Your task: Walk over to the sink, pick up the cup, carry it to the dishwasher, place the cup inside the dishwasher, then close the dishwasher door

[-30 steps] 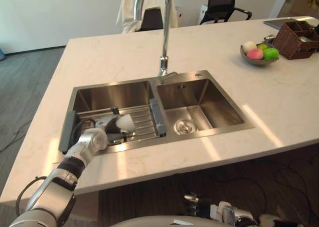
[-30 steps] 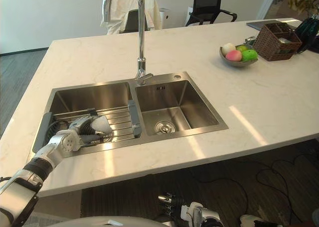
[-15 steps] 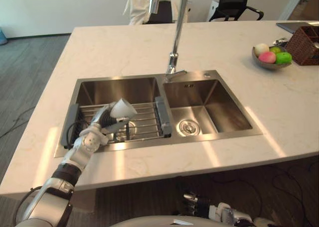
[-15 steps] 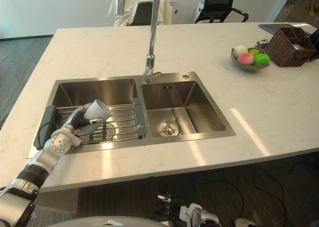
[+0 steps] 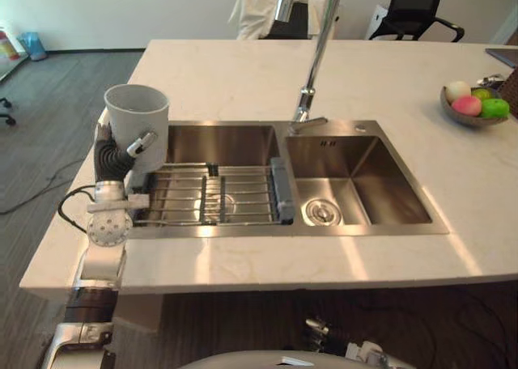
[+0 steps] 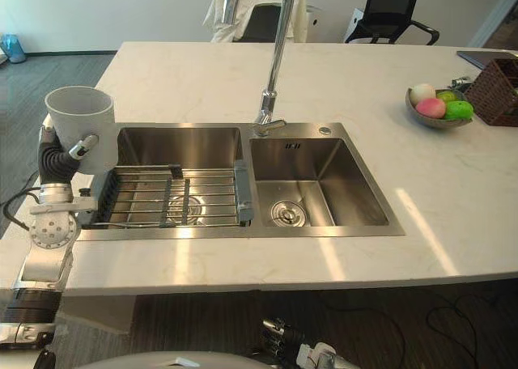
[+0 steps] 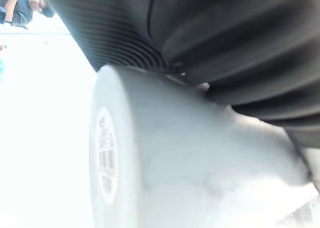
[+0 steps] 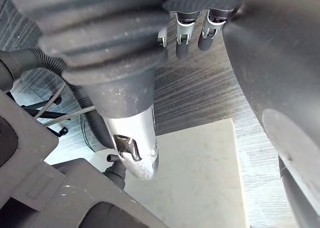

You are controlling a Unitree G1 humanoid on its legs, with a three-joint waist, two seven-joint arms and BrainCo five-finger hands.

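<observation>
Lifted clear, cup (image 5: pixel 136 118) in left hand (image 5: pixel 112 157); wrist view shows label (image 7: pixel 105 155).

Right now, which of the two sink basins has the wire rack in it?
The left basin, beside the left hand holding the cup: the wire rack spans it. The right basin shows bare steel and a drain.
</observation>
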